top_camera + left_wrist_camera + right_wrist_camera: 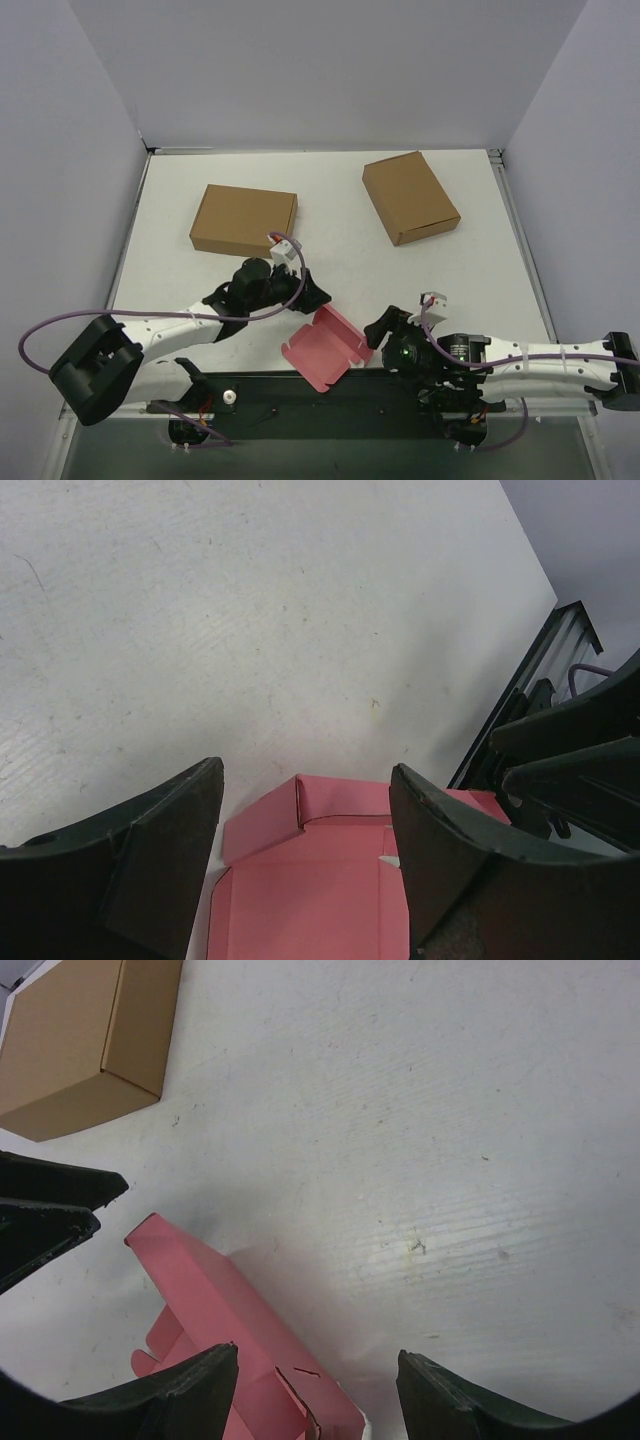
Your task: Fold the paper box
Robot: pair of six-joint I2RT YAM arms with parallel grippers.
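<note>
While left gripper and right gripper gape, paper box between, plain pink.

Lab test booth: white table, 3 plain grey walls.

The pink paper box lies at the near edge of the worktop, between the left tool and right tool — two brown boxes sit farther back.

pink paper box lies half-folded, one wall raised.
</note>
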